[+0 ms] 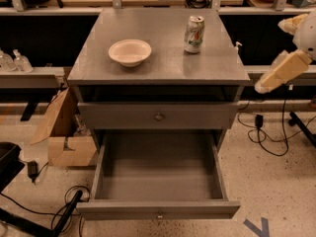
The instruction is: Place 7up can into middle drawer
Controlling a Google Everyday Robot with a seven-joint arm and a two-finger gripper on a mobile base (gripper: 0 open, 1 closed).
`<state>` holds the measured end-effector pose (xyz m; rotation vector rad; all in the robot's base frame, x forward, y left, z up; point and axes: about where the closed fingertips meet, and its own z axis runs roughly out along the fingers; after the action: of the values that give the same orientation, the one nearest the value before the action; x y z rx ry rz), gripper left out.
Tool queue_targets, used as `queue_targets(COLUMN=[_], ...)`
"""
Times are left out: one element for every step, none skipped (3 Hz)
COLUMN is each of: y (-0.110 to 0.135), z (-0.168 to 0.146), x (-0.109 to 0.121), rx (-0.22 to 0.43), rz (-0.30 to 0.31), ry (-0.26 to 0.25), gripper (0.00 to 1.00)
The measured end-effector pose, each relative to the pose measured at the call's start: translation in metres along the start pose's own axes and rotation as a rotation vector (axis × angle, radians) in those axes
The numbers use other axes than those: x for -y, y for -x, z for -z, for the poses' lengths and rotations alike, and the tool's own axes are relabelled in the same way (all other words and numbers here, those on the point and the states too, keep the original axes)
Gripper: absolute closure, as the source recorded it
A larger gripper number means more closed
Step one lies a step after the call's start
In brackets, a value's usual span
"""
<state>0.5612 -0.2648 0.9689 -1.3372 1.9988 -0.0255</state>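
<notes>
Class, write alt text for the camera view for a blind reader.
A 7up can and a cream bowl stand on a grey cabinet whose middle drawer is pulled open; the robot's claw hangs off to its right.
</notes>
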Motion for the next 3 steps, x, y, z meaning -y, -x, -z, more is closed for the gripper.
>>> queue_targets(y=[-0.004,0.003,0.003], z=[-0.030,-0.060,-0.071], x=[0.043,0.079,0.084], rx=[0.163,0.325,0.353], rz=[-0.083,-0.131,-0.144], ry=[-0.093,-0.152,-0.153], gripper=[0.00,0.00,0.00])
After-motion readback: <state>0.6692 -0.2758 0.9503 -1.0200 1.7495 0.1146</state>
